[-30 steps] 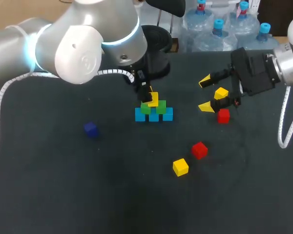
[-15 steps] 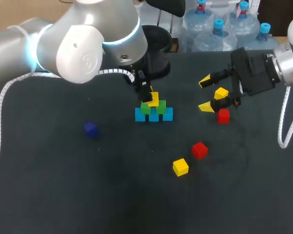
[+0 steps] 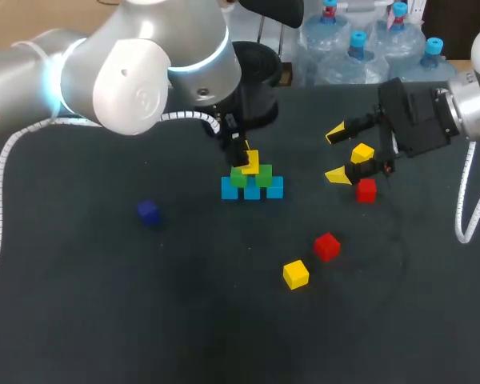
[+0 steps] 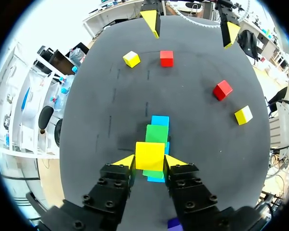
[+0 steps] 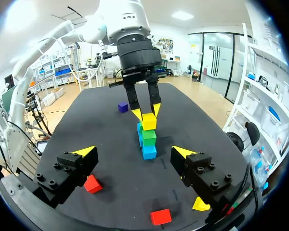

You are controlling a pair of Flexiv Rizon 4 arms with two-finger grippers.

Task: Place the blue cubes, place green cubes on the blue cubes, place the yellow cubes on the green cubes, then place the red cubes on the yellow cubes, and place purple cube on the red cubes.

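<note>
- Stack stands mid-table: three blue cubes in a row, with two green cubes on them.
- One yellow cube is at the top, over the seam between the greens. Whether it has touched down I cannot tell.
- Left gripper comes from above and clamps that yellow cube, one fingertip on each of two opposite side faces.
- Right gripper hangs at the right, spread wide and holding nothing.
- A second yellow cube lies just beside it and a red cube is close by.
- Nearer, a near red cube and a near yellow cube lie loose.
- The purple cube sits well apart at the left.
- Handling, as I judge it: the cubes look small, rigid and light, with smooth flat faces, so they need little force but may slip or twist if pinched off-centre.
- Best hold: two opposite flat faces, centred, with the fingertips high enough to clear the layer below.
- The stack is loose. A sideways nudge on release could shift the greens, so the fingers should part evenly and lift straight up.
</note>
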